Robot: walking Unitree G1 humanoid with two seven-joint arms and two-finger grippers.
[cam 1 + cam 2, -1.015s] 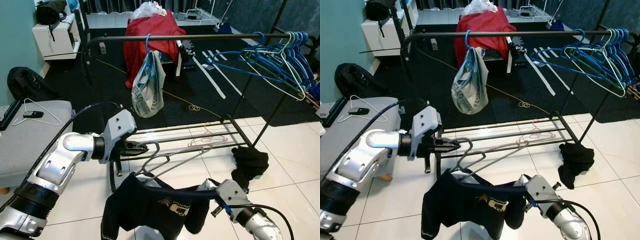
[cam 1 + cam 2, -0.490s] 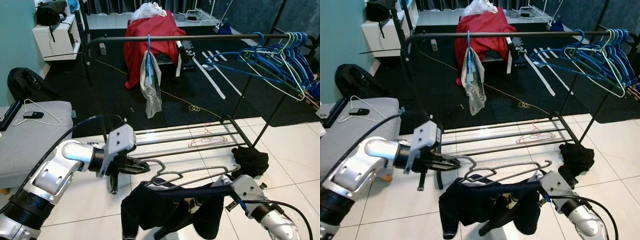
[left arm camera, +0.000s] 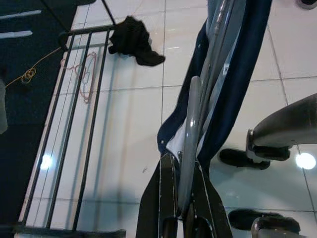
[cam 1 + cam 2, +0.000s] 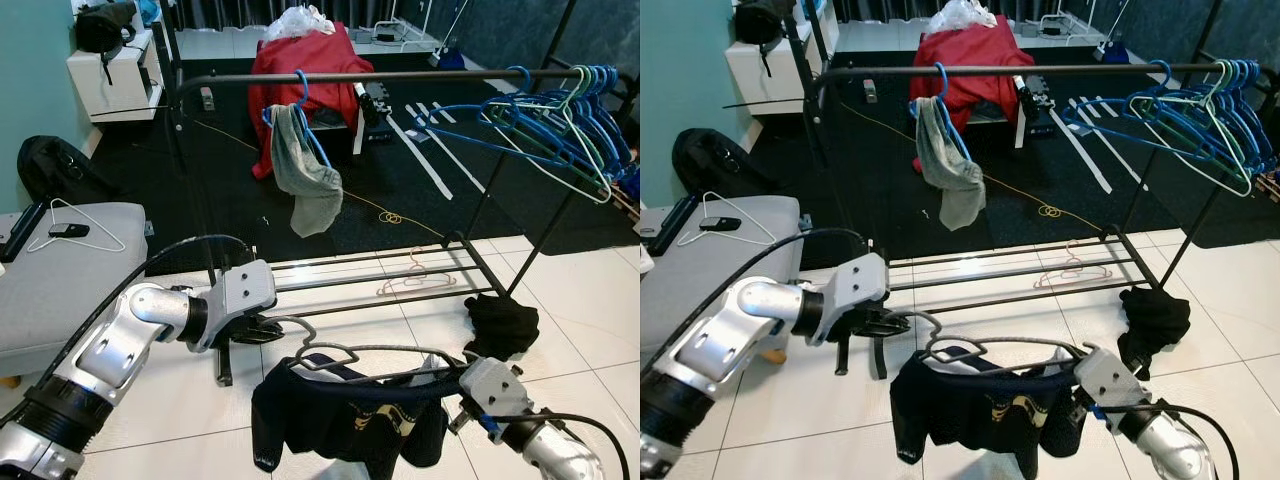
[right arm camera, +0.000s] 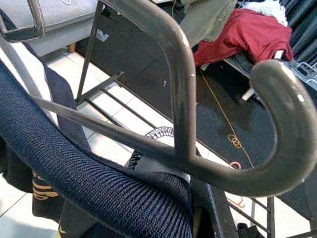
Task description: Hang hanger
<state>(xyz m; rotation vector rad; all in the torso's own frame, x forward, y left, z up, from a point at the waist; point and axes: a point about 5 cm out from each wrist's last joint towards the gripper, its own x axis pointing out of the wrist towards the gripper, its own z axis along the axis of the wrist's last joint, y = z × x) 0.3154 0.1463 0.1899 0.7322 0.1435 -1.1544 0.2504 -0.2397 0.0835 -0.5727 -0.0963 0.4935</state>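
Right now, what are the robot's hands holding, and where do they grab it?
The left holds the grey hanger, the right the dark shirt on it. The left gripper pinches the hanger's left end; the right gripper holds the shirt's edge.

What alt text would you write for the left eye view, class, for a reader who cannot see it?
The grippers hold a grey hanger and the dark navy shirt on it low above the tiled floor: the left gripper at the hook end, the right gripper on the shirt's fabric. Behind stands a black clothes rail with blue hangers and a hanging grey garment.
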